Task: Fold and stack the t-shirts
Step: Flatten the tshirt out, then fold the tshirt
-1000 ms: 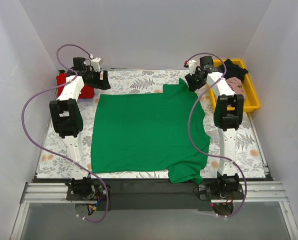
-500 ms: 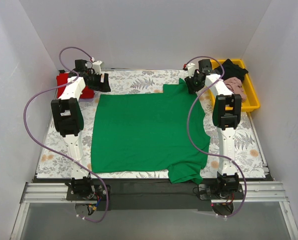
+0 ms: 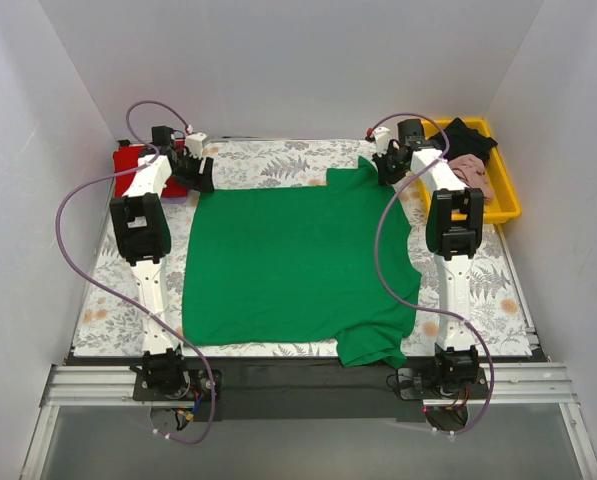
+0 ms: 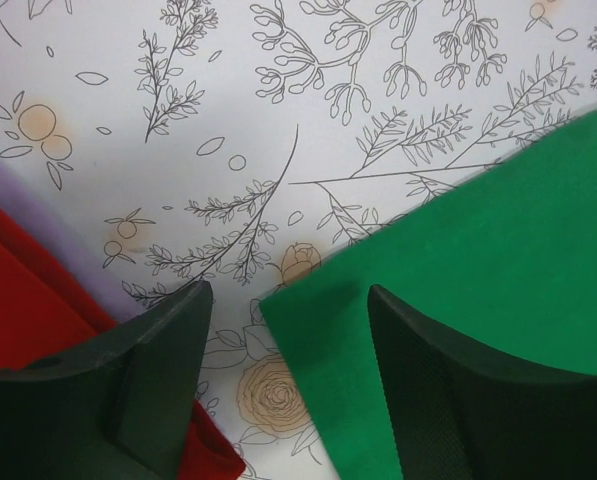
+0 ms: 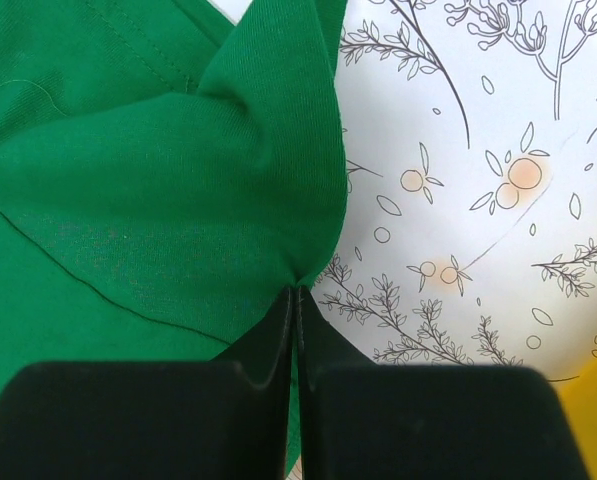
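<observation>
Two grippers sit at the far corners of your bright green cloth t-shirt, spread flat on the floral-print cloth: right gripper pinched on its far-right edge, left gripper spread apart, straddling its far-left corner.

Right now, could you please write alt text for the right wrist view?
The right gripper has its black fingers shut on a pinched fold of the green t-shirt, which fills the left half. The floral-print cloth covers the right, with a sliver of yellow tray at the lower corner.
</observation>
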Controlling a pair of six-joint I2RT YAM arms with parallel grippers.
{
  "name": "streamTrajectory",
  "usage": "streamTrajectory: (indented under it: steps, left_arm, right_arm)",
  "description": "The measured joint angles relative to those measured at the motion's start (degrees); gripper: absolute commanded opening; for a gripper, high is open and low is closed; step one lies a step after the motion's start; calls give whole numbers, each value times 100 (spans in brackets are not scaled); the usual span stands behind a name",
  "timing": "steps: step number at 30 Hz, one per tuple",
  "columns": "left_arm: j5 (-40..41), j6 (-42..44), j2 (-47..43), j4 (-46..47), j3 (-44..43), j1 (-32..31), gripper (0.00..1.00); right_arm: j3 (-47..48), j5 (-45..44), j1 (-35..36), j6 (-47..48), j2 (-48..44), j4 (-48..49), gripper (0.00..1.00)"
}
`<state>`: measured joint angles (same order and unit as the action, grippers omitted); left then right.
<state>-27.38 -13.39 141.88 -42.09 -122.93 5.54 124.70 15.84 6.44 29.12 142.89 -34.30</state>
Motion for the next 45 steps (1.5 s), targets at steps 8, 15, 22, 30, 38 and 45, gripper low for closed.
streamTrajectory:
  steps: [8,15,22,30,38,45]
  left_arm:
    - [-61,763,4,55,24,20,48]
    - [-299,1156,17,-4,26,20,38]
    - [-529,1388,24,-190,26,20,24]
    - [-566,1467,33,-278,26,20,0]
    - [-616,1080,-42,446,365,44,0]
    - [-804,949,-387,898,879,157,0]
  right_arm:
    - [-11,46,0,2,0,15,1]
    - [-26,44,0,9,0,28,1]
    - [-31,31,0,11,0,39,1]
    - [-31,-35,0,15,-2,44,1]
    - [-31,-76,0,31,-35,42,1]
    - [-136,-90,-7,107,-352,15,1]
